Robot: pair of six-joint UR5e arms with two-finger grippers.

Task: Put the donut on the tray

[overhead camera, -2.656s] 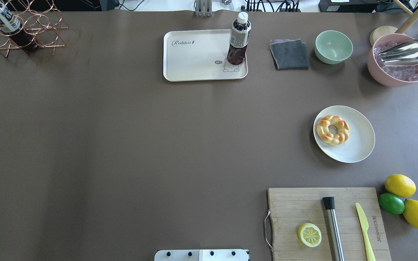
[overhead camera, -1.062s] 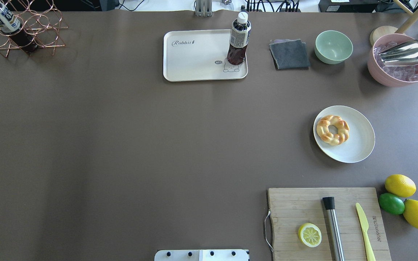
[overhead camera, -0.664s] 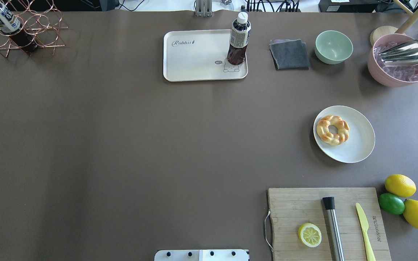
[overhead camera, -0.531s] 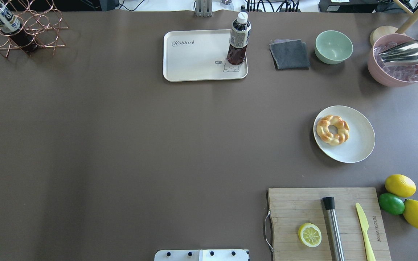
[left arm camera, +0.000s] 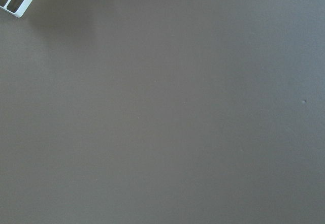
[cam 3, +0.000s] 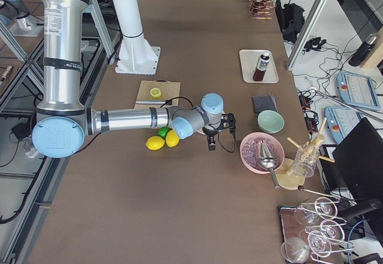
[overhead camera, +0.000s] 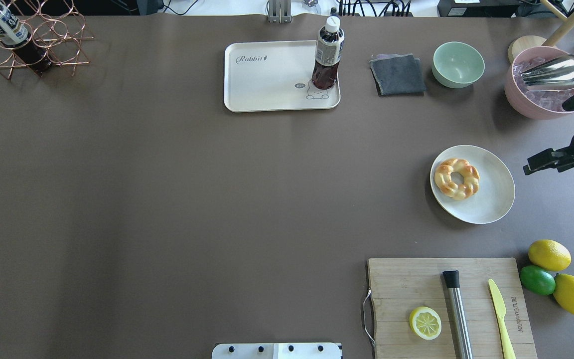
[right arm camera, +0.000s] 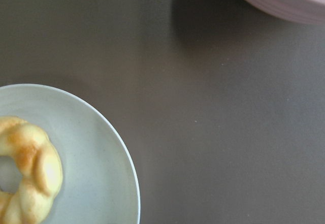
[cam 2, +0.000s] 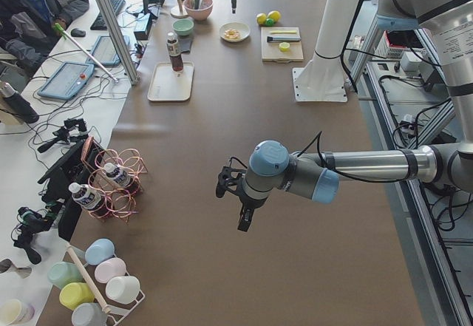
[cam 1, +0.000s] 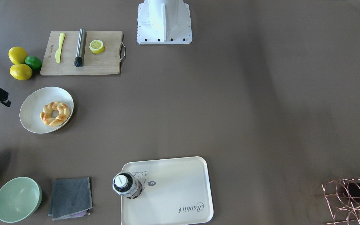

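Note:
The donut (overhead camera: 457,178) lies on the left part of a round white plate (overhead camera: 494,194), and it also shows in the front view (cam 1: 55,113) and the right wrist view (right arm camera: 30,173). The tray (overhead camera: 262,85) sits at the far middle of the table with a dark drink bottle (overhead camera: 328,55) standing on its right end. My right gripper (overhead camera: 541,163) hangs just right of the plate, and its fingers look apart and empty. My left gripper (cam 2: 235,204) shows only in the exterior left view, far from both; it is open and empty.
A cutting board (overhead camera: 406,294) with a lemon half (overhead camera: 425,323), a steel muddler and a yellow knife lies near the plate. Lemons and a lime (overhead camera: 537,280) sit beside it. A pink ice bowl (overhead camera: 541,107), green bowl (overhead camera: 458,64), grey cloth (overhead camera: 397,75) and wire rack (overhead camera: 33,40) line the far side.
My right arm has come into the overhead view from the right edge and moved left towards the plate. The donut, plate and tray have not moved.

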